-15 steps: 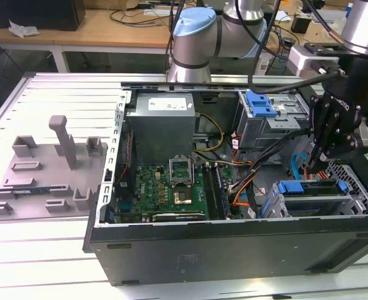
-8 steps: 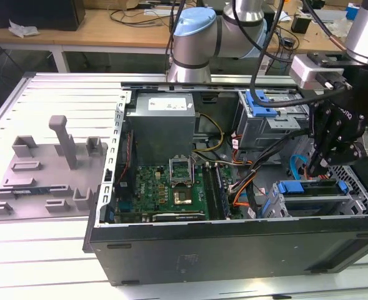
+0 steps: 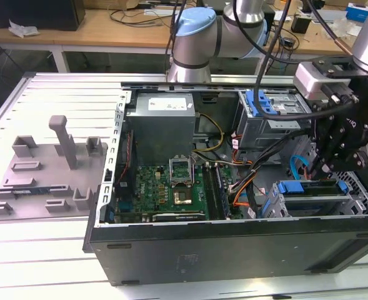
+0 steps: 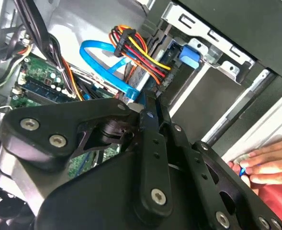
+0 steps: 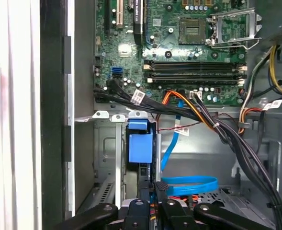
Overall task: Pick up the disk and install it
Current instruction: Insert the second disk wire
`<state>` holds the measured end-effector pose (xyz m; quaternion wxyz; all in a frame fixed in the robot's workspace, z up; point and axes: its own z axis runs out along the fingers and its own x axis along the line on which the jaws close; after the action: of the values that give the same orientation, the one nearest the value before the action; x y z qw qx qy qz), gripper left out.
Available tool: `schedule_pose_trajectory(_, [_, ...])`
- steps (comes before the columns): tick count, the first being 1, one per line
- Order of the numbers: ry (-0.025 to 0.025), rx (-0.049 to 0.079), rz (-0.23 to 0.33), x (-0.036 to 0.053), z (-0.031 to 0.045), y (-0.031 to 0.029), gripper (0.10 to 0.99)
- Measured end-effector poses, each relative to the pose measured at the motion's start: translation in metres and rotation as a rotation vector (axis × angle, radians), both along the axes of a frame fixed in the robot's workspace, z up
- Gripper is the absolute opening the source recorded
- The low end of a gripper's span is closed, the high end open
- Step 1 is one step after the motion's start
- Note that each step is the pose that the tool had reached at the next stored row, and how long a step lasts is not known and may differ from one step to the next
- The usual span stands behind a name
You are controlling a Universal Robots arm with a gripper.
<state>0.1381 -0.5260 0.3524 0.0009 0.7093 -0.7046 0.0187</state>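
Observation:
In the exterior view the disk (image 3: pixel 302 187), grey metal with a blue frame, sits in the drive bay at the front corner of the open computer case (image 3: pixel 233 240), on the exterior view's right. My gripper (image 3: pixel 313 170) hangs straight over it, pointing down at its blue edge. In the first wrist view my gripper (image 5: pixel 157 188) has its fingertips nearly together just below a square blue latch tab (image 5: pixel 138 143) at the bay's mouth. I cannot tell whether they pinch anything. In the second wrist view my gripper (image 4: pixel 148 108) reaches toward the smaller blue tab at the bay's other end.
A looped blue data cable (image 5: pixel 188 183) and a bundle of power wires (image 4: pixel 141 52) lie close to the fingers. The motherboard (image 3: pixel 171 187) and power supply (image 3: pixel 162 122) fill the case's left half. Another blue-framed cage (image 3: pixel 265 103) stands behind. A person's hand (image 4: pixel 265 163) is beyond the case edge. A grey fixture (image 3: pixel 52 169) lies outside.

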Motion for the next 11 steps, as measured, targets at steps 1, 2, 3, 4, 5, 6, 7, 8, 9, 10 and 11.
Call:
schedule_pose_trajectory(1, [-0.0002,0.011,0.000,0.0000,-0.0003,-0.0009,0.161])
schedule_pose_trajectory(2, [-0.0001,0.016,0.000,0.0000,-0.0005,-0.0017,0.161])
schedule_pose_trajectory(3, [-0.0002,0.019,0.000,0.0000,-0.0006,-0.0025,0.161])
schedule_pose_trajectory(4, [-0.0002,0.022,0.000,0.0000,-0.0007,-0.0040,0.161])
schedule_pose_trajectory(5, [-0.0002,0.022,0.000,0.0000,-0.0007,-0.0047,0.161])
schedule_pose_trajectory(6, [-0.0002,0.022,0.000,0.0000,-0.0007,-0.0052,0.161])
schedule_pose_trajectory(7, [-0.0002,0.022,0.000,0.0001,-0.0007,-0.0063,0.161])
schedule_pose_trajectory(8, [-0.0002,0.022,0.000,0.0003,-0.0008,-0.0068,0.161])
schedule_pose_trajectory(9, [-0.0002,0.022,0.000,0.0005,-0.0008,-0.0071,0.161])
schedule_pose_trajectory(10, [-0.0002,0.022,0.000,0.0008,-0.0009,-0.0073,0.161])
schedule_pose_trajectory(11, [-0.0001,0.022,0.000,0.0010,-0.0011,-0.0074,0.161])
